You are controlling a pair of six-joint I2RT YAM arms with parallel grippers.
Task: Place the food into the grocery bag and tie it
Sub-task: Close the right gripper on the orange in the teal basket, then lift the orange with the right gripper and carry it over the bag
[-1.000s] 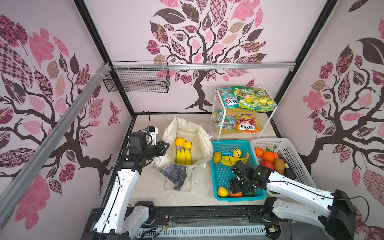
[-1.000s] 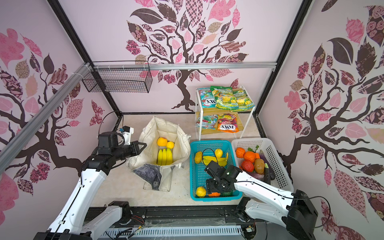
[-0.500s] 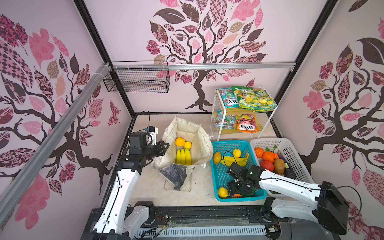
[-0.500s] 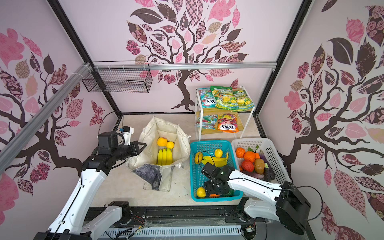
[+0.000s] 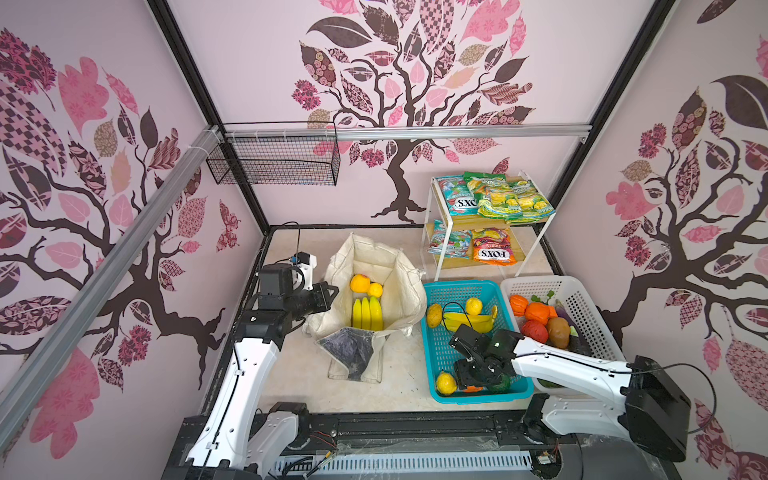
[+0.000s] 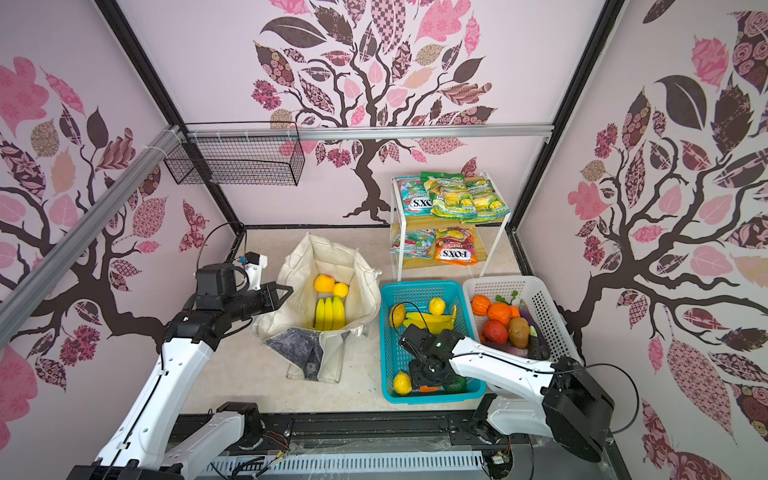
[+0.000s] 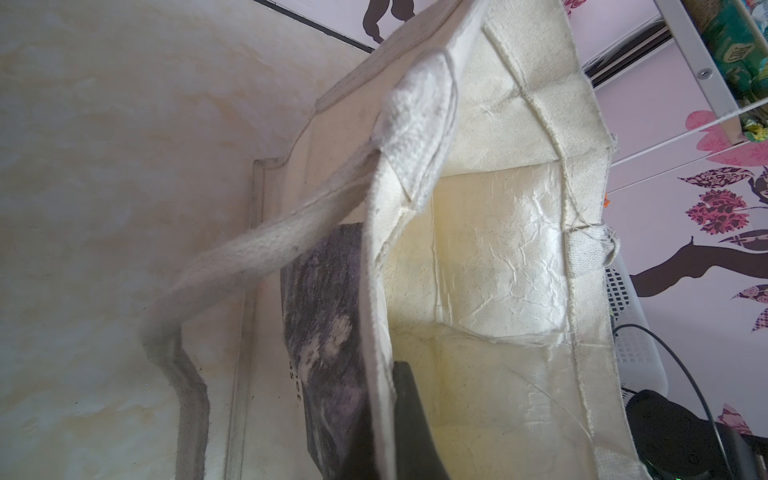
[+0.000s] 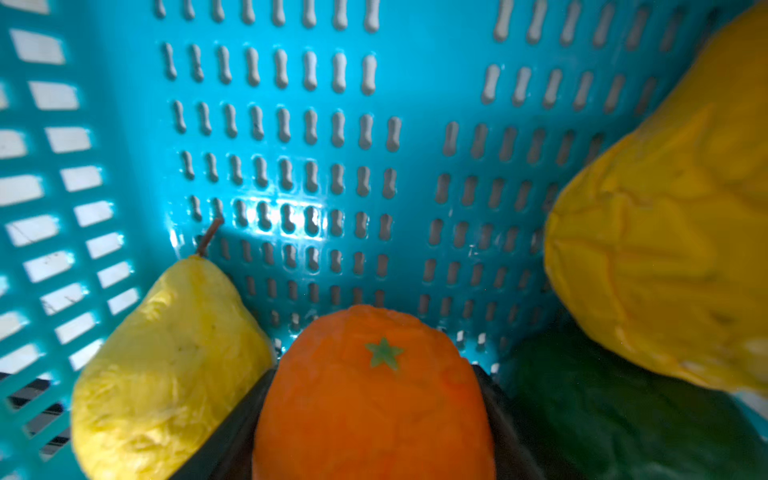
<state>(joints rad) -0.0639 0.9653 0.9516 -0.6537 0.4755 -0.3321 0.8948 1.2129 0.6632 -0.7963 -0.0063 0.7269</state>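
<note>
The cream grocery bag stands open at the middle, holding bananas, an orange fruit and a small yellow one. My left gripper is shut on the bag's left rim; one black finger shows inside the wall. My right gripper is down in the near end of the teal basket, its fingers closed against both sides of an orange. A yellow pear lies beside it.
A dark green piece and a large yellow piece lie close on the orange's other side. More fruit sits at the teal basket's far end. The white basket holds vegetables. Snack packets lie on the white rack behind.
My right arm has shifted slightly left and lower in the teal basket, and its jaws have narrowed onto the orange. The left arm and the bag have not moved.
</note>
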